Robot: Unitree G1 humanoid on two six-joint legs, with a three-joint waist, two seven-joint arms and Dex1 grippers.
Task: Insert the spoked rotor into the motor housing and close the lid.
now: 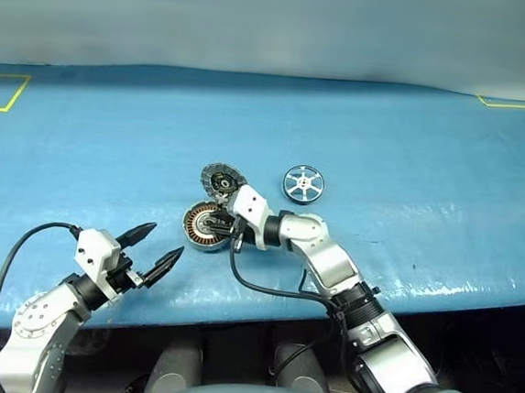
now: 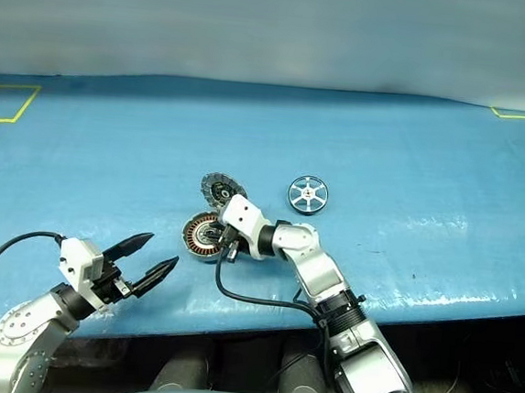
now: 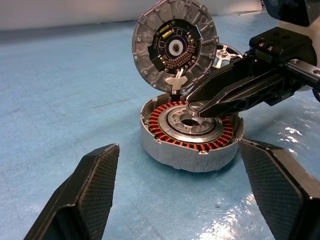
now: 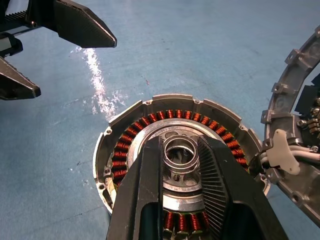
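The bench carries everything, covered in blue. The housing sits near its front edge, open, its copper windings facing up, and the lid stands tilted up on its hinge at the far side, inner face showing. The rotor lies flat on the bench to the right of the lid and beyond the housing, apart from both (not yet in any hand).

The right hand reaches in from the right and hangs over the housing's silver centre, its fingers pinching a small metal ring right above the hub; the wrist view shows the ring clamped between the pads. The left hand waits to the left of the housing, near the front edge, fingers spread wide and holding nothing, pointed toward the housing.

For the rotor the relation that matters is side: it lies on the right arm's side, behind that arm's forearm, well apart from the left hand. By my judgement the right hand is nearer, once it is rid of the ring.
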